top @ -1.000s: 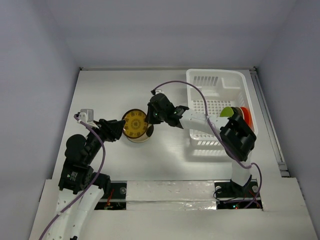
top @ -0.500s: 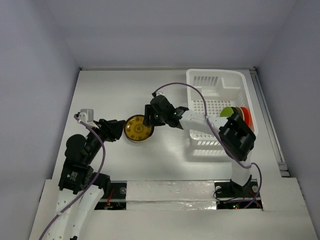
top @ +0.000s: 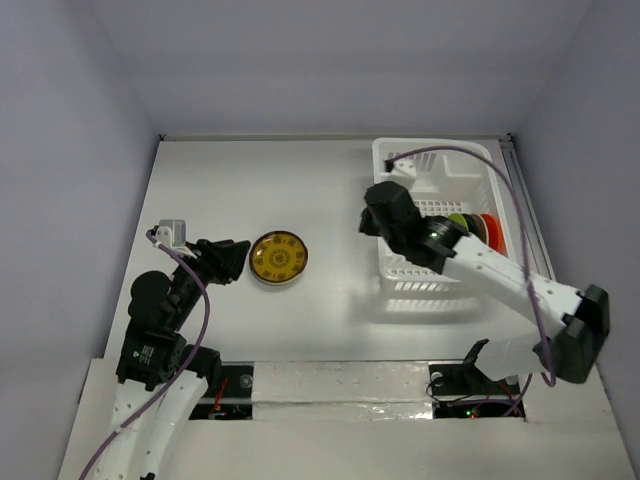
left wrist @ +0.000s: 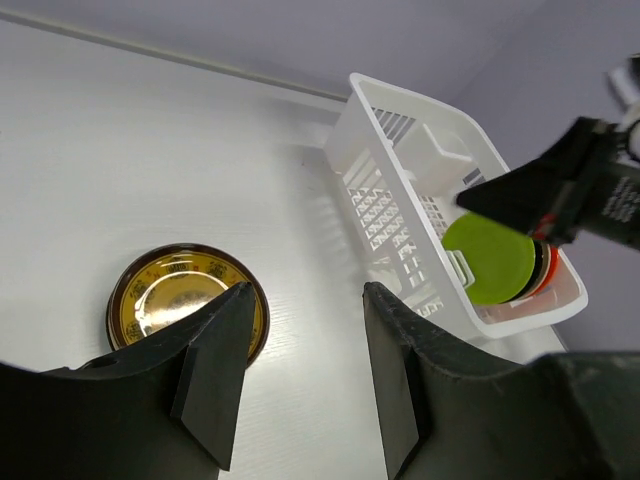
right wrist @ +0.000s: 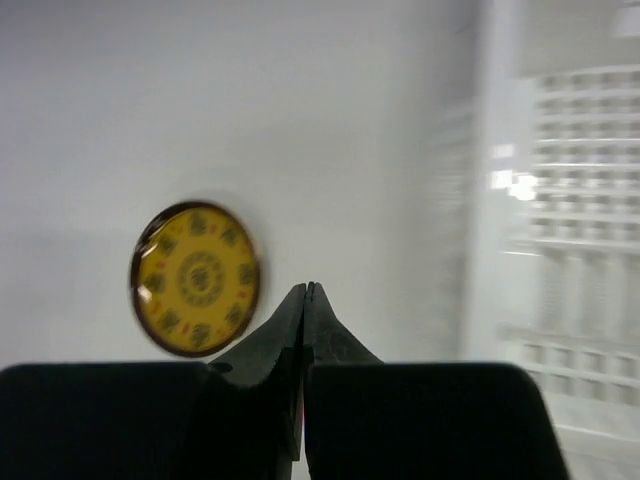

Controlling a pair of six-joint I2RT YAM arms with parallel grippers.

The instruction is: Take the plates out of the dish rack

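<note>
The yellow patterned plate (top: 278,259) lies flat on the table (top: 240,180), left of the dish rack (top: 436,158). At least the lime green plate (left wrist: 488,262) and orange-red plate (top: 488,230) stand inside, so I judge plenty remains. My right gripper (right wrist: 305,292) is pinched closed and empty. My left gripper (left wrist: 305,300) gapes wide near the yellow plate.

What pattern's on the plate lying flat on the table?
The plate is yellow with a dark brown rim and a ring of dark motifs; clearest in the right wrist view.
</note>
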